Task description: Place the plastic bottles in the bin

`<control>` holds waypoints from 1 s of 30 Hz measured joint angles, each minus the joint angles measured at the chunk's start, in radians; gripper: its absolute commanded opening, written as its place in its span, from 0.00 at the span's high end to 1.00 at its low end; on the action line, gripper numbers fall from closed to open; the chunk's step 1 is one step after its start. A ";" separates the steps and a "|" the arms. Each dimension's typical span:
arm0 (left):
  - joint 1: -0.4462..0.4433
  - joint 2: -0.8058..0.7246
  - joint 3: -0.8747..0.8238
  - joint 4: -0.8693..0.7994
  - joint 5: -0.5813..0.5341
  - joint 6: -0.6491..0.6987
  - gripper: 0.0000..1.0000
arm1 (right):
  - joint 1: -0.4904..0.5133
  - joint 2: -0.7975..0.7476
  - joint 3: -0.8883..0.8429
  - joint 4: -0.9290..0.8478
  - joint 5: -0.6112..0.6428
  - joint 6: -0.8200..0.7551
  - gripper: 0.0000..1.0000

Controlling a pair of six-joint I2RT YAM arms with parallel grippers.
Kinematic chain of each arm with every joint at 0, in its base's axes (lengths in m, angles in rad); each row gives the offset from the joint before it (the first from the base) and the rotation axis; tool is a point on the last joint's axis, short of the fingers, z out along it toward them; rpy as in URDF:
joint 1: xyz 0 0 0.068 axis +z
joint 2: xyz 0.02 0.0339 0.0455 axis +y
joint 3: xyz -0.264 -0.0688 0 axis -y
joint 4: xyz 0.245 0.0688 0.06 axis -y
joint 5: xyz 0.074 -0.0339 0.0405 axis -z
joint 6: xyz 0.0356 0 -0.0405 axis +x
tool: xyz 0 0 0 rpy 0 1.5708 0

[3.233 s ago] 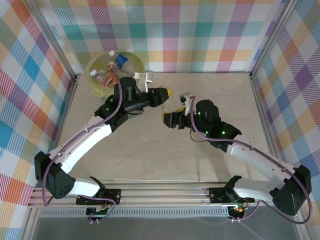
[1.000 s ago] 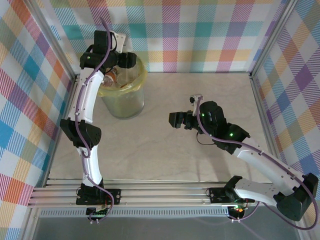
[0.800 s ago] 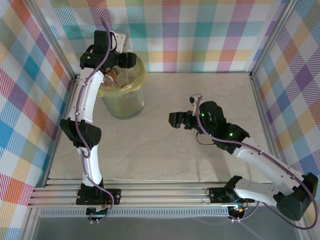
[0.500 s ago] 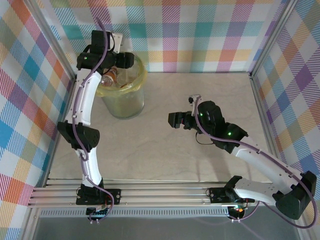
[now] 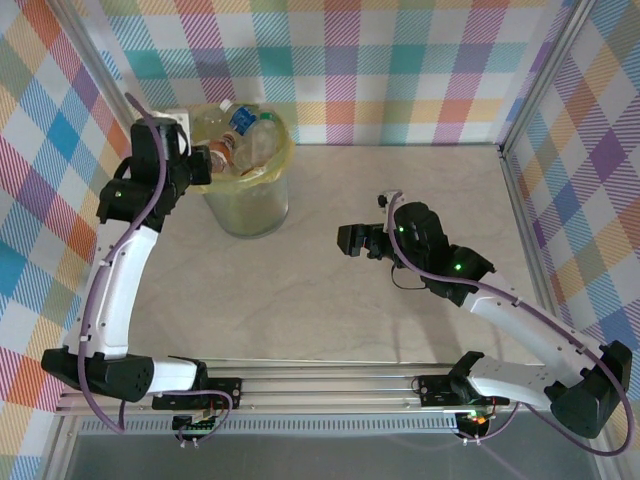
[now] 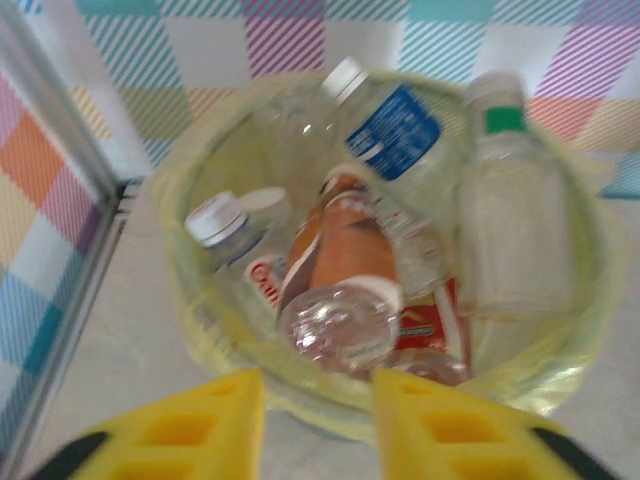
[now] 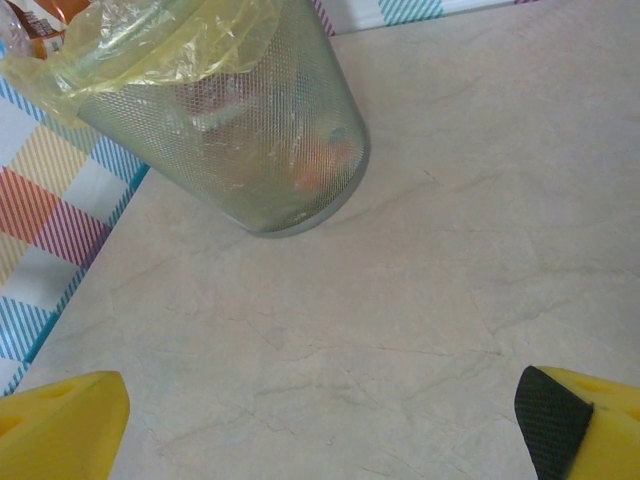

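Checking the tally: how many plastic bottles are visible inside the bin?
At least 6 in the pale-green mesh bin: blue-labelled bottle at back, green-banded bottle right, orange-labelled bottle centre, red-labelled bottle front, two white-capped bottles left. More may be buried.

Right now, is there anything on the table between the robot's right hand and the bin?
Nothing visible does. The right hand hangs open over bare table, and the marble surface runs clear to the bin in the right wrist view. The plastic bottles already lie inside it.

the bin (image 5: pixel 248 205) is pale green mesh with a yellow-green bag (image 6: pixel 200 190). clear bottles (image 6: pixel 345 290) show blue, orange and red labels, white and green caps. the walls (image 5: pixel 400 70) are pastel plaid; the table (image 5: pixel 330 310) is beige marble.
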 measured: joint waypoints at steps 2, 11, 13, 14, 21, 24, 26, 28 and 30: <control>0.000 0.005 -0.045 0.002 -0.053 -0.018 0.84 | 0.000 -0.006 -0.001 -0.003 0.003 0.001 0.00; 0.001 0.061 -0.090 0.027 -0.136 -0.036 0.85 | 0.000 -0.034 -0.016 -0.005 0.014 0.004 0.00; 0.001 0.083 -0.090 0.037 -0.132 -0.035 0.85 | 0.000 -0.034 -0.017 -0.005 0.015 0.004 0.00; 0.001 0.098 -0.090 0.048 -0.129 -0.035 0.85 | 0.000 -0.034 -0.018 -0.005 0.016 0.005 0.00; 0.001 0.188 -0.069 0.089 -0.057 -0.034 0.85 | 0.000 -0.034 -0.026 -0.004 0.018 0.007 0.00; 0.001 0.203 -0.057 0.102 -0.014 -0.035 0.85 | 0.000 -0.034 -0.032 -0.004 0.021 0.007 0.00; 0.001 0.205 -0.054 0.109 0.018 -0.036 0.85 | 0.000 -0.034 -0.032 -0.004 0.021 0.008 0.00; 0.001 0.206 -0.050 0.117 0.051 -0.039 0.84 | 0.000 -0.034 -0.032 -0.003 0.021 0.008 0.00; 0.001 0.206 -0.047 0.126 0.081 -0.045 0.82 | 0.000 -0.034 -0.032 -0.003 0.021 0.008 0.00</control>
